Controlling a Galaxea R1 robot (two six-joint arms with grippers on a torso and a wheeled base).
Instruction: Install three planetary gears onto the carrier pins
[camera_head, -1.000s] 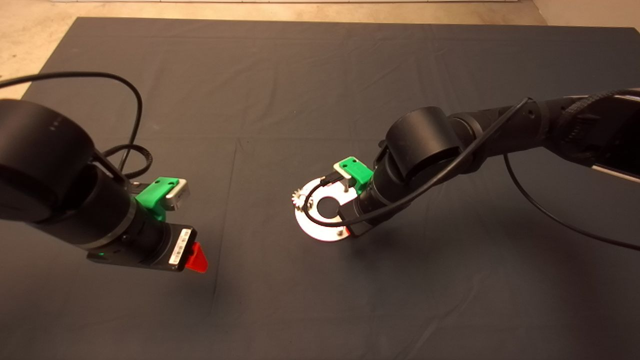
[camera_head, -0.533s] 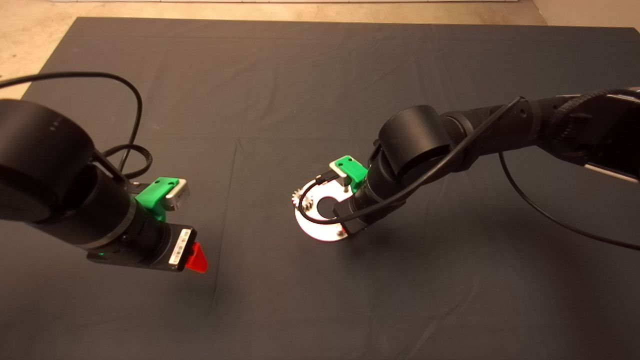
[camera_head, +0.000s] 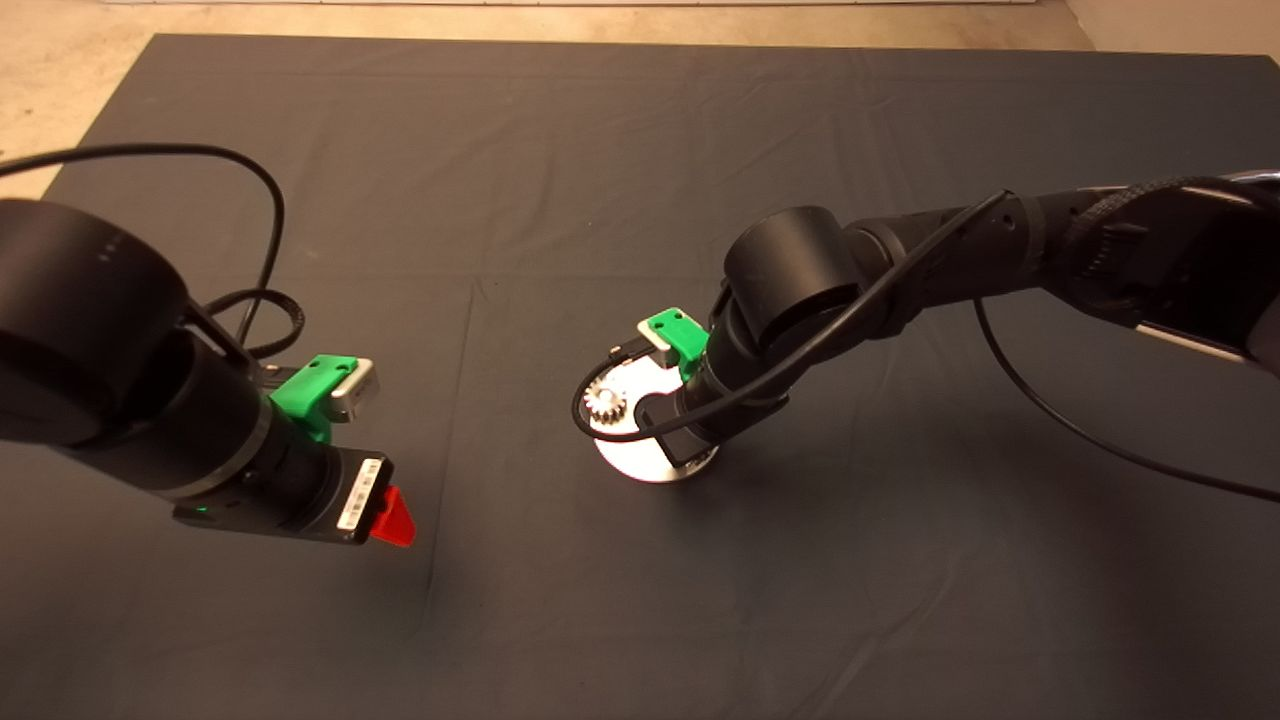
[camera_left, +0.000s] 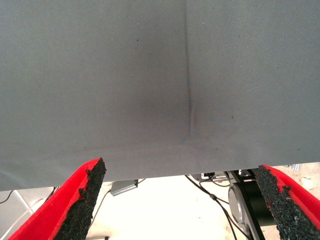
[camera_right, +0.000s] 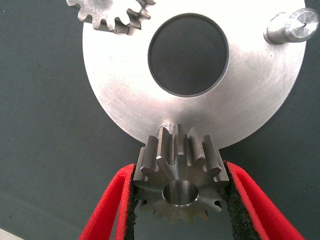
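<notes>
Right gripper (camera_right: 180, 200) is pinching 1 planetary gear (camera_right: 178, 178) over the carrier plate (camera_right: 125, 107) rim, just above a carrier pin (camera_right: 165, 132). 2nd gear (camera_right: 107, 14) is sitting on the plate's far side; another pin (camera_right: 291, 27) is standing bare. Left gripper (camera_left: 182, 200) is hanging well apart from the plate, fingers spread w/ nothing between.

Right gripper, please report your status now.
Right gripper shut on a gear just short of a pin at the plate edge. One gear already seated. Left gripper open, parked. Nothing blocking.
</notes>
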